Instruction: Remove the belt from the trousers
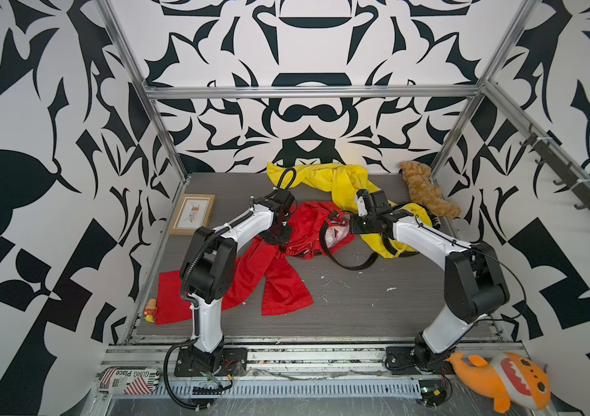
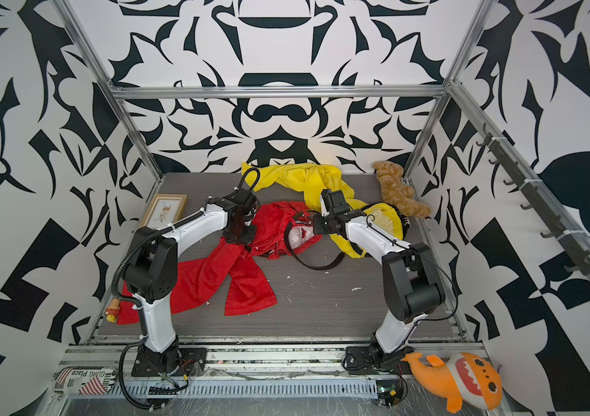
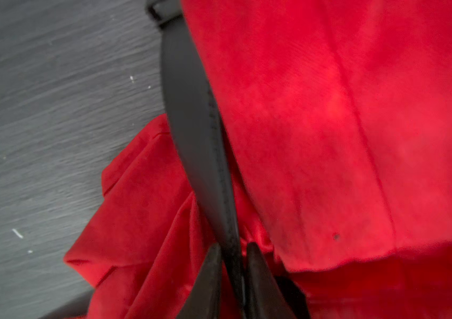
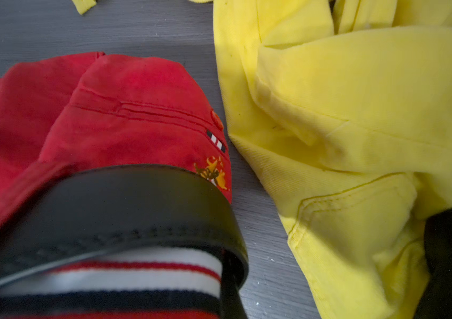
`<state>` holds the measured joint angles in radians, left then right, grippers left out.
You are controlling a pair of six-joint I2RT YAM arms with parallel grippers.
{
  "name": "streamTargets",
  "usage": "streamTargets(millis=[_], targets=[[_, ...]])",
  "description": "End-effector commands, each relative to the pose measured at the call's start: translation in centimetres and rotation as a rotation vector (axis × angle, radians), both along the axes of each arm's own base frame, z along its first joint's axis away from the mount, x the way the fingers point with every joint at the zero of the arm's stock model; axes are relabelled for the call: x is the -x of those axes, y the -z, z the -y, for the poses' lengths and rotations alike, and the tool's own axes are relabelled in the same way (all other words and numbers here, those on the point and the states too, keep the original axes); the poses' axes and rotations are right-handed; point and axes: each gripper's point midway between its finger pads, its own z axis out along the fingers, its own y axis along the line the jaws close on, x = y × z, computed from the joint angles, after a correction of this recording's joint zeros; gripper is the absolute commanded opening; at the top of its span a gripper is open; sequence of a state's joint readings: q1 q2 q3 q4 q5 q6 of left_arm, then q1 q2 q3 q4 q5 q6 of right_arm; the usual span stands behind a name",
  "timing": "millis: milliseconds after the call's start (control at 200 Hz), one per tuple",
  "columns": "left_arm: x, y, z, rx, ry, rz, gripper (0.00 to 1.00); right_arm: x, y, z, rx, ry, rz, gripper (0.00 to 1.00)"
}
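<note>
We are looking at a black belt [image 1: 351, 268] that is running around the waist of the red trousers [image 1: 279, 281], in the middle of the grey table [image 1: 358, 309]; part of it is trailing off the waistband and curving in a loop on the bare table beside them. In the left wrist view we are seeing the left gripper [image 3: 233, 245] pinching the belt's strap between its two dark fingers [image 3: 208, 276], with red cloth on both sides. The right gripper [image 1: 349, 225] is sitting at the striped waistband [image 4: 136, 273], its jaws closed; we are not able to tell whether it is holding cloth or belt. The yellow trousers [image 1: 336, 180] are lying crumpled just behind and beside the red pair. A brown teddy bear [image 1: 426, 191] is leaning in the far right corner, and a framed picture [image 1: 192, 214] is lying at the far left.
</note>
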<state>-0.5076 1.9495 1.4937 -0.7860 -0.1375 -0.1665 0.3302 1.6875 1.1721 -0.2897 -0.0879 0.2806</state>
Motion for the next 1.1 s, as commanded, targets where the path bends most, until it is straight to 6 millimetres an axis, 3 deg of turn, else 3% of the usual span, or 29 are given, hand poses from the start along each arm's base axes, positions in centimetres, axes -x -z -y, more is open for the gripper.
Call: streamTargets(millis=[0, 135, 215, 370, 505, 860, 1005, 1095], targets=[[-0.1, 0.2, -1.4, -0.066, -0.008, -0.013, 0.09, -1.2, -3.9, -0.1, -0.02, 0.006, 0.107, 0.0], [-1.1, -3.2, -2.0, -0.076, -0.019, 0.085, 0.0, -1.2, -3.7, 0.0, -0.011, 0.004, 0.106, 0.0], [-1.4, -5.8, -2.4, -0.075, -0.021, 0.158, 0.0, -1.4, -3.5, -0.1, -0.001, -0.005, 0.098, 0.01], [-2.5, -11.1, -3.4, -0.08, -0.022, 0.33, 0.0, -1.9, -2.4, 0.6, 0.063, 0.0, 0.068, 0.25], [-3.0, -14.3, -5.3, -0.112, -0.048, 0.423, 0.0, -2.2, -2.5, 1.6, 0.136, 0.012, 0.067, 0.33], [-5.1, -19.0, -12.0, -0.124, -0.18, 0.553, 0.0, -1.6, -2.8, 3.9, 0.257, 0.042, 0.06, 0.33], [-6.0, -19.8, -15.9, -0.157, -0.264, 0.583, 0.0, -1.3, -3.1, 5.4, 0.284, 0.088, 0.063, 0.32], [-6.8, -20.7, -18.4, -0.176, -0.315, 0.61, 0.0, -1.1, -3.3, 7.5, 0.317, 0.15, 0.061, 0.32]])
